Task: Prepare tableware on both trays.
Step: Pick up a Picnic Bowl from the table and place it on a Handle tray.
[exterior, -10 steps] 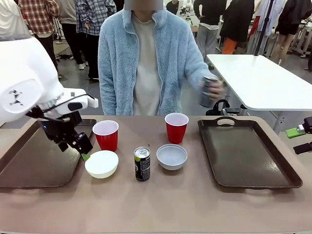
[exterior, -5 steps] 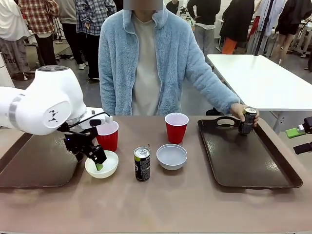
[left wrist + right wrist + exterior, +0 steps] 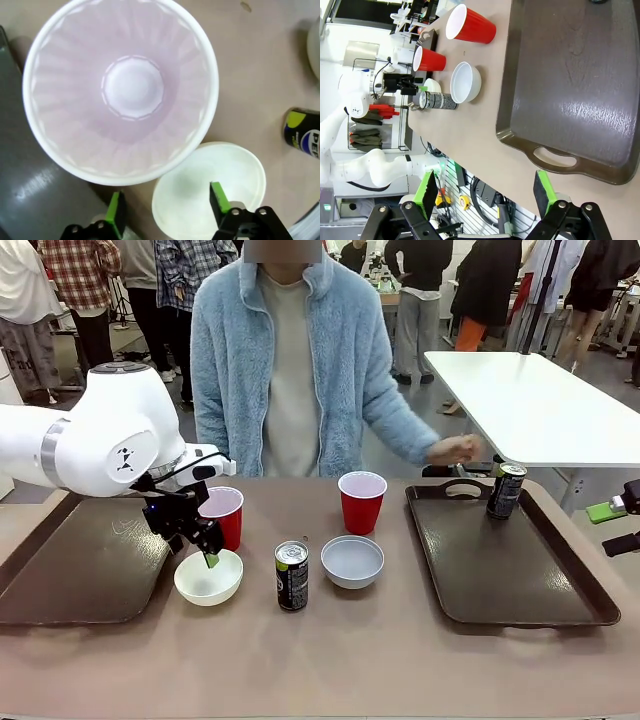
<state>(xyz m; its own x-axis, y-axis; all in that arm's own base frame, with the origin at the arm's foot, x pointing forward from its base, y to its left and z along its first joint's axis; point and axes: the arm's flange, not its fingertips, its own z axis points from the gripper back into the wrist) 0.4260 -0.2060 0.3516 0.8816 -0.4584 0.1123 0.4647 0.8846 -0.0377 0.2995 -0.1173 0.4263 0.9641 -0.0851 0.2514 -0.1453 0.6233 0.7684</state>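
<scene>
Itemised, view by view:

- Front view, trays: the left tray [image 3: 70, 575] and the right tray [image 3: 500, 570], both dark brown with raised rims and a cut-out handle, lay at opposite ends of the tan tabletop [image 3: 400, 660].
- Front view, tableware:
  - The white bowl [image 3: 208, 580] stood just beside the left tray's inner rim.
  - The left red cup [image 3: 224, 518] stood upright close behind it.
  - The middle red cup [image 3: 362, 502] stood upright near the table's centre, with the pale grey bowl [image 3: 352, 561] just in front of it.
  - The table can [image 3: 291, 576], dark with a yellow-green label, stood upright between the two bowls.
  - The tray can [image 3: 506, 490] stood upright in the right tray's far corner, by the handle.
- Front view, tools:
  - The left gripper [image 3: 210, 552] pointed down over the white bowl's far rim.
  - The right gripper [image 3: 615, 527] sat at the picture's right edge, beyond the right tray, with its fingers apart.
  - The person's hand [image 3: 455, 450] hovered behind the right tray, apart from the tray can.
- Left wrist view:
  - The left gripper [image 3: 167, 209] was spread, one green pad over the white bowl's [image 3: 225, 170] inside and the other outside its rim, next to the left tray.
  - Whether either pad touched the bowl could not be told.
  - The left red cup [image 3: 125, 90] showed its pale ribbed inside from above, beside the bowl.
- Right wrist view:
  - The right gripper [image 3: 486, 190] was spread and held nothing.
  - It hung off the right tray's [image 3: 560, 90] handle end, well apart from the cups and bowls.
</scene>
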